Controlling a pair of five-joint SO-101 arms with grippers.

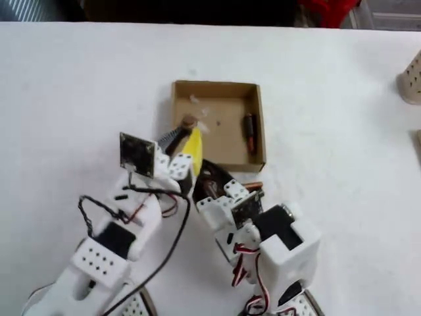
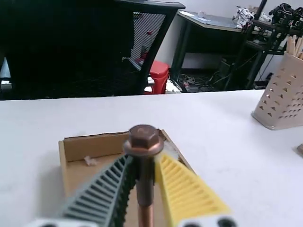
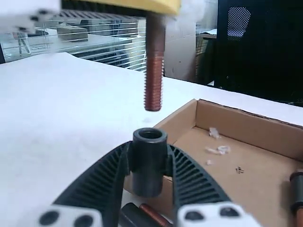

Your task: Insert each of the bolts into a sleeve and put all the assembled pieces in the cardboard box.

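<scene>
Bolt [image 2: 143,142] is clamped upright in left gripper [image 2: 142,163], just above sleeve [image 3: 148,172] gripped by right gripper [image 3: 148,153]. Assembled piece [image 1: 250,133] is seen at 3 o'clock in box [image 1: 217,87].

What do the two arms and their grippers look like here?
The left arm and right arm are white plastic with black motor blocks. The left gripper has one ribbed yellow finger and one ribbed grey-green finger; the right gripper has two ribbed black fingers. A black cable loops beside the left arm; red, white and black wires hang on the right.
</scene>
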